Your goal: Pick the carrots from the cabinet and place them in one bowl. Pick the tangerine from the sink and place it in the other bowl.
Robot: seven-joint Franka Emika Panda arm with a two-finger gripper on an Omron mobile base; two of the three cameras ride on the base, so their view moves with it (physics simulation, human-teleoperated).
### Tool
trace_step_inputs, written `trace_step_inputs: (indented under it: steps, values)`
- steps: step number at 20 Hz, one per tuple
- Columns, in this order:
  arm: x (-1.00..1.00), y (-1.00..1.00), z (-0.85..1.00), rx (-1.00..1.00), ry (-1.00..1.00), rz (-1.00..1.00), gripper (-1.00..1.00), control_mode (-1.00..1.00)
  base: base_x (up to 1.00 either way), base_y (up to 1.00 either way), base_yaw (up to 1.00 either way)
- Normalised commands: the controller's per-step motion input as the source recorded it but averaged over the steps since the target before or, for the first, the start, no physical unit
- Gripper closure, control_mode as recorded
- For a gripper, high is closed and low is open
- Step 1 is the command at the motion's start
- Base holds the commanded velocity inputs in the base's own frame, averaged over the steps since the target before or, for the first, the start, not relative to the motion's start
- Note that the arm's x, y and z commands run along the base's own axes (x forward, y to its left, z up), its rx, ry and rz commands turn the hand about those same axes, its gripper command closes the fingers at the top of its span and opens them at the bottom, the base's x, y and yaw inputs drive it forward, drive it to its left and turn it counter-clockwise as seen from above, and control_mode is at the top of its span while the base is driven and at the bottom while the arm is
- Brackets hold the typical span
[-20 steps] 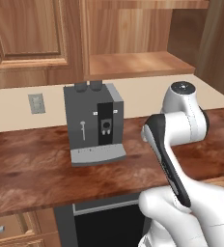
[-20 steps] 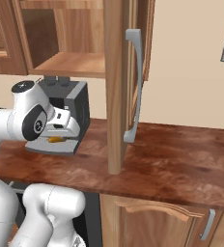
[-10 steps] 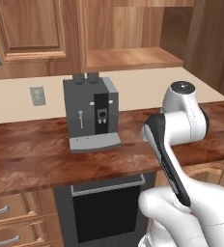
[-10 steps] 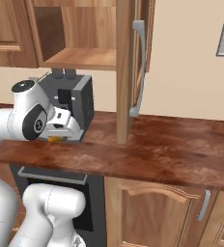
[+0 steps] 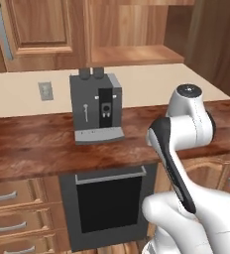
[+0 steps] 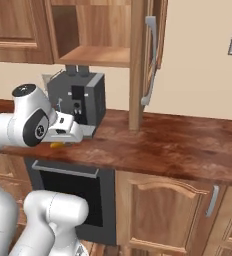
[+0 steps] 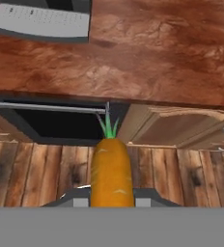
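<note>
Hand view, looking down, gives the clearest evidence of progress: an orange tapered carrot with a green top point(image 7: 112, 171) is clamped in the hand point(image 7: 112, 193), its leafy end pointing away from the camera towards the mottled reddish-brown wooden tabletop point(image 7: 157, 58), with the plank floor and the black oven front point(image 7: 51, 123) seen below it. One carrot is therefore judged to be out of the warm brown wooden wall cabinet point(image 6: 95, 30), whose open shelf compartment is seen bare in the right base view with its panelled door swung outward. Delivery of this carrot to a bowl is not yet done, and the second carrot, the tangerine and both bowls remain to be dealt with, as far as can be judged.

From the right base view, the white arm is seen folded compactly, the elbow raised and the hand point(image 6: 63, 142) carried low, just in front of the tabletop edge, with a sliver of orange visible beneath it. A dark grey boxy coffee machine point(image 5: 97, 106) stands on the tabletop just behind. From the left base view, the forearm is seen sloping down and away from the camera.
</note>
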Motion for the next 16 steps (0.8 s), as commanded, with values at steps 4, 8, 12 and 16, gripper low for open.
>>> trace_step_inputs:
  steps: [4, 8, 12, 16]
  values:
    - [0.0, 0.0, 0.0, 0.0, 0.0, 0.0, 1.0, 1.0, -0.17, 0.0, 0.47]
    - [0.0, 0.0, 0.0, 0.0, 0.0, 0.0, 1.0, 1.0, -0.11, 0.03, 0.54]
    - [0.0, 0.0, 0.0, 0.0, 0.0, 0.0, 1.0, 1.0, -0.07, 0.03, 0.66]
    - [0.0, 0.0, 0.0, 0.0, 0.0, 0.0, 1.0, 1.0, -0.03, 0.0, 0.81]
